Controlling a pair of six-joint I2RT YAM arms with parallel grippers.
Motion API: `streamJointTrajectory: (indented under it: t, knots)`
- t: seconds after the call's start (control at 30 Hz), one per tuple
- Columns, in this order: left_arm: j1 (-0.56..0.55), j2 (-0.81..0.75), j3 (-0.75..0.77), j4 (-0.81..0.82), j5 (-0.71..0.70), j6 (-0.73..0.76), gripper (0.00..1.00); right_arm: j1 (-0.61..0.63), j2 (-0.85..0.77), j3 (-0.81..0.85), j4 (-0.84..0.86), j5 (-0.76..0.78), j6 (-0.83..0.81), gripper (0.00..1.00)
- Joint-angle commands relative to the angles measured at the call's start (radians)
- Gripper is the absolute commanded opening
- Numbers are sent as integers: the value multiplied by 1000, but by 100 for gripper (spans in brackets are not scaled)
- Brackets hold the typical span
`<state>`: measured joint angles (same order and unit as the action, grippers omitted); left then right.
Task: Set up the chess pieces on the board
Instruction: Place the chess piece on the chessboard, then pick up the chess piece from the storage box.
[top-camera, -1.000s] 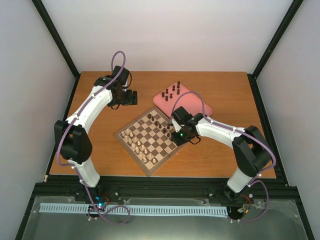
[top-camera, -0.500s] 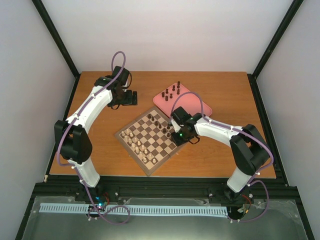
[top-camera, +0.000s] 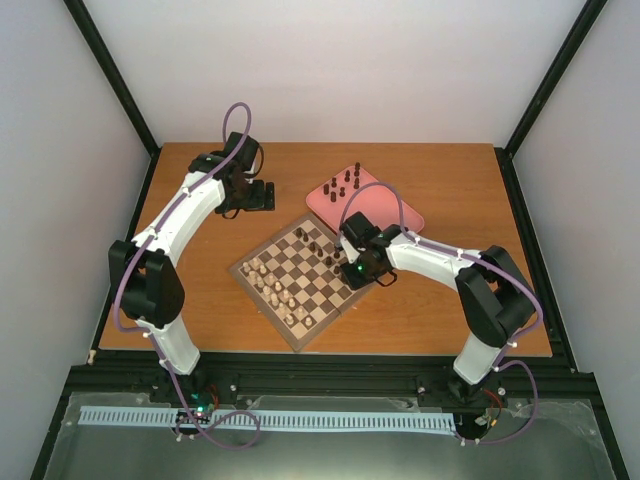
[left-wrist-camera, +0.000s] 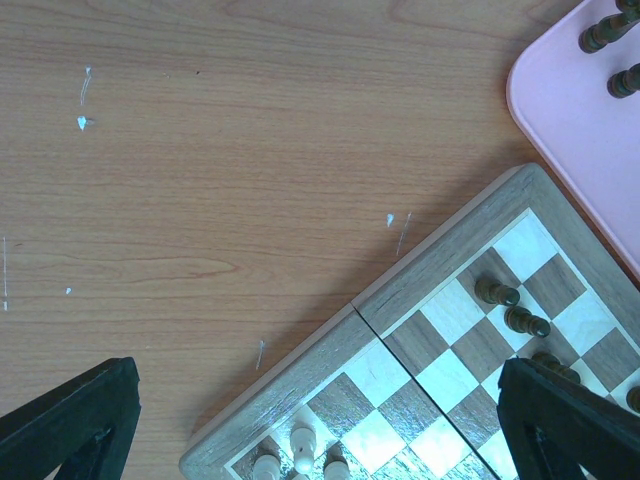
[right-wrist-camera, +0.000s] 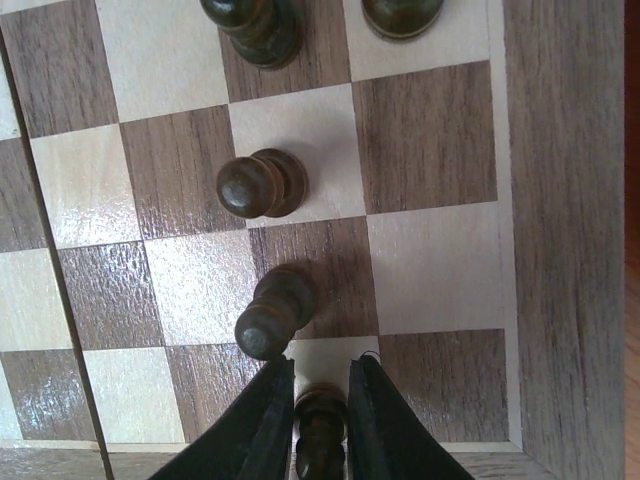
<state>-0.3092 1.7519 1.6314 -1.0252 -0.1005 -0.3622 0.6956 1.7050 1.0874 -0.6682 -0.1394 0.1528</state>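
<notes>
**Right gripper low at the board's edge, left one open**

On the wooden table (top-camera: 440, 170) the board (top-camera: 325, 290) lies cornerwise, just beside the pink tray (top-camera: 375, 205). The left gripper (left-wrist-camera: 315, 400) hangs by the board's corner, spread wide and empty. The right gripper (right-wrist-camera: 320, 380) is narrowed around one dark piece (right-wrist-camera: 320, 425) in the edge row, opening to let go of it. Other chess pieces (top-camera: 312, 240) stand on nearby squares, and several more on the tray.
</notes>
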Motion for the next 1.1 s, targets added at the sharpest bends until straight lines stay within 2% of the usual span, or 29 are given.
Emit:
streamJointTrajectory:
  t: [0.0, 0.17, 0.33, 0.53, 0.8, 0.87, 1.07]
  knots:
    - [4, -12, 12, 4, -4, -1, 100, 7, 11, 22, 12, 16, -10, 18]
    - [4, -12, 8, 4, -2, -1, 100, 7, 5, 18, 10, 19, -10, 20]
    - [4, -14, 8, 2, -9, 0, 100, 7, -24, 12, 5, 0, -20, 27]
    - [4, -19, 2, 4, -6, 0, 100, 7, -94, 40, -53, 16, -33, 42]
    - [4, -33, -2, 13, 7, -1, 100, -11, -196, 120, -137, 126, -38, 70]
    - [4, -37, -4, 14, 7, -1, 100, -41, -181, 160, -124, 126, -37, 78]
    - [3, -51, -8, 20, 25, -1, 100, -139, 63, 430, -109, 155, -34, 81]
